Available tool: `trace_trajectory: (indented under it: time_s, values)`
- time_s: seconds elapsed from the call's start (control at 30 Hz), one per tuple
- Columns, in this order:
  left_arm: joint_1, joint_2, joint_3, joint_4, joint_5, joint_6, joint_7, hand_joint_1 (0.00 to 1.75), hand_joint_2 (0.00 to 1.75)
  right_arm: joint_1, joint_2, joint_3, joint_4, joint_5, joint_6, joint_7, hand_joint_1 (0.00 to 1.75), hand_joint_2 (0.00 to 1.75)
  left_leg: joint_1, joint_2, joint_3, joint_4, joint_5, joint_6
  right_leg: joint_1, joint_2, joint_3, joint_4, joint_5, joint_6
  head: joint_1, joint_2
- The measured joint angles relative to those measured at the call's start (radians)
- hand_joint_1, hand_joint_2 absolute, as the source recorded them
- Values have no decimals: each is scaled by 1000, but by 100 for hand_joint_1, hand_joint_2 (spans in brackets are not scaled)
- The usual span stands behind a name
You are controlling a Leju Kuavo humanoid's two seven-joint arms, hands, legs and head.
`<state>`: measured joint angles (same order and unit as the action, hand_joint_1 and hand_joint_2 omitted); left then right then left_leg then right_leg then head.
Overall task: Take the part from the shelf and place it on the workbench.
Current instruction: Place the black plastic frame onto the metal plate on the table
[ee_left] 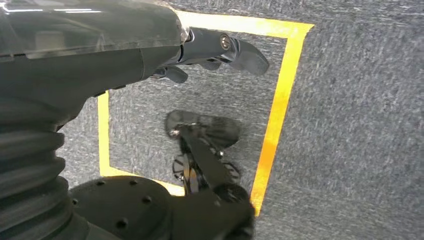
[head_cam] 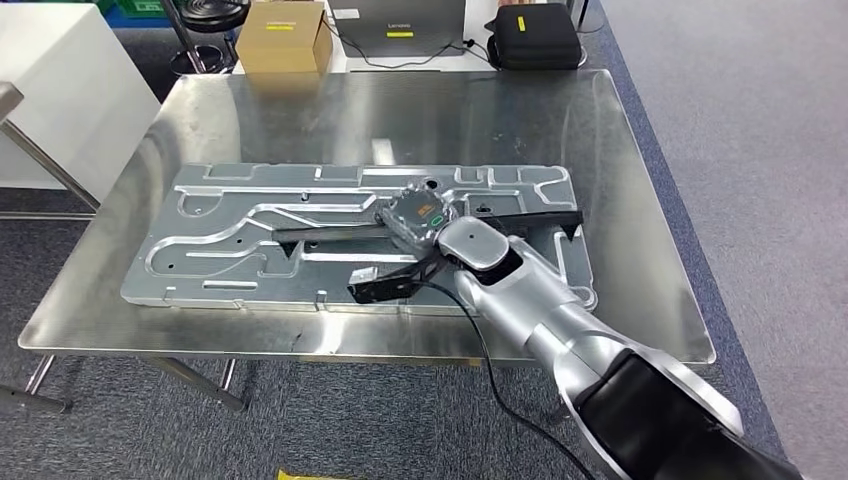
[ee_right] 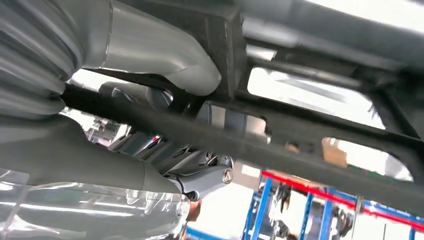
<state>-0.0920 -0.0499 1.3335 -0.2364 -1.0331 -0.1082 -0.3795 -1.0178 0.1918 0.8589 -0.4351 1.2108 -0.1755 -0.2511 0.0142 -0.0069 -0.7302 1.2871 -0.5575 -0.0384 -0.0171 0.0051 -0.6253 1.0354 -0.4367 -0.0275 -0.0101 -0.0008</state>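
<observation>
Back of right hand (head_cam: 425,232) shows over part in head view; right wrist view shows thumb and fingers wrapped round black bar of part (head_cam: 330,233) — grasping it. Part (long black frame with openings) is held tilted over stamped metal panel (head_cam: 215,232) at workbench (head_cam: 640,200) centre. Left hand (ee_left: 220,50) hangs over carpet, fingers loosely curled, holding nothing. Cardboard box (head_cam: 283,35) at 11 o'clock, contents hidden.

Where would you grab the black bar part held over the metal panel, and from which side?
Grip the black bar part on its bare left stretch, from above: that span looks thin and straight, clear of the right hand.
</observation>
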Motion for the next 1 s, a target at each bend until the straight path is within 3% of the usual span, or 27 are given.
trace_trajectory:
  time_s: [0.03, 0.07, 0.13, 0.2, 0.27, 0.37, 0.4, 0.47, 0.53, 0.57, 0.6, 0.63, 0.7, 0.77, 0.87, 0.93, 1.0]
  values:
    - [1, 0, -1, 0, -2, -1, -4, 0, 175, 6, 4, 3, 8, 0, 1, 4, 0, 0, 0, 0, -8, 13, 6, -1, 0, 0, 1, 0, -1, 0, 0, 0]
    - [2, 0, -3, 0, -4, -1, -6, 0, 175, 12, 6, 5, 14, 0, 1, 9, 0, 0, 1, 0, 2, -14, 30, -1, 0, 1, 2, 1, -2, 1, 0, 0]
    - [1, 1, -7, 0, -6, 0, -6, 0, 175, 19, 10, 9, 25, 0, 1, 22, 0, 0, 4, 1, 63, -147, 96, 0, 0, 2, 5, 2, -4, 5, 0, 0]
    - [-1, 2, -11, 0, -7, 0, -3, 0, 87, 19, 11, 10, 32, -3, 0, 29, 0, 0, 1, 0, 111, -245, 127, 9, 3, 4, 6, 3, -6, 14, 1, 0]
    - [-1, 2, -14, 1, -8, 0, -1, 0, 0, 19, 11, 7, 38, -14, -2, 31, 0, 0, -5, -2, 118, -261, 128, 22, 5, 5, 6, 0, -4, 25, 1, 0]
    - [-1, 3, -18, 1, -13, -3, 5, 0, 0, 19, 11, -14, 40, -50, -10, 27, 0, 0, -3, 0, 122, -270, 134, 43, 3, 3, 1, 16, -19, 42, 2, 0]
    - [-2, 3, -19, 1, -15, -5, 9, 0, 0, 19, 11, -25, 40, -65, -16, 24, 0, 0, -1, 0, 123, -273, 136, 49, 3, 2, -15, 52, -42, 45, 2, 0]
    - [-3, 3, -22, 1, -17, -8, 16, 0, 0, 21, 9, -52, 37, -97, -27, 9, 0, 0, -4, 2, 124, -274, 137, 58, 3, 0, -76, 179, -105, 48, 2, 0]
    - [-3, 3, -23, 1, -18, -9, 20, 0, 0, 29, 5, -85, 28, -142, -32, -19, 0, 0, -8, 2, 124, -273, 136, 61, 4, 0, -124, 278, -134, 47, 2, 0]
    - [-3, 3, -23, 1, -18, -9, 20, 0, 0, 33, 3, -105, 19, -170, -33, -38, 0, 0, -11, 1, 124, -272, 135, 62, 5, 0, -123, 274, -120, 44, 2, 0]
    - [-3, 3, -24, 1, -18, -9, 21, 0, 0, 38, 1, -128, 7, -204, -31, -62, 0, 0, -13, 0, 124, -271, 135, 62, 7, 0, -103, 231, -91, 38, 2, 0]
    - [-3, 3, -24, 1, -18, -9, 21, 0, 0, 41, 0, -154, -10, -243, -26, -91, 0, 0, -15, 0, 125, -270, 134, 62, 10, 0, -69, 161, -55, 30, 2, 0]
    - [-3, 2, -24, 3, -18, -9, 21, 0, 0, 49, -5, -212, -59, -343, 8, -167, 0, 0, -21, 0, 123, -268, 132, 59, 18, -2, -10, 37, -10, 16, 2, 0]
    - [-2, 0, -24, 5, -17, -9, 20, 0, 0, 67, -16, -275, -125, -470, 71, -250, 0, 0, -20, 0, 122, -267, 132, 50, 24, -5, 7, -1, -5, 11, 1, 0]
    - [-1, 3, -24, 6, -7, -10, 17, 0, 0, 105, -39, -378, -245, -681, 179, -348, 0, 0, -19, 0, 118, -257, 119, 37, 16, -7, 14, -18, 4, 4, 0, 0]
    - [-1, 5, -23, 6, 5, -12, 14, 0, 0, 132, -54, -445, -345, -835, 243, -392, 0, 0, -16, 1, 86, -178, 68, 27, 10, -10, 20, -28, 9, -2, -4, 0]
    - [-1, 6, -21, 7, 21, -17, 11, 0, 0, 179, -79, -505, -465, -972, 276, -409, 0, 0, -8, 1, 28, -48, 8, 17, 8, -12, 22, -29, 8, -3, -6, 0]
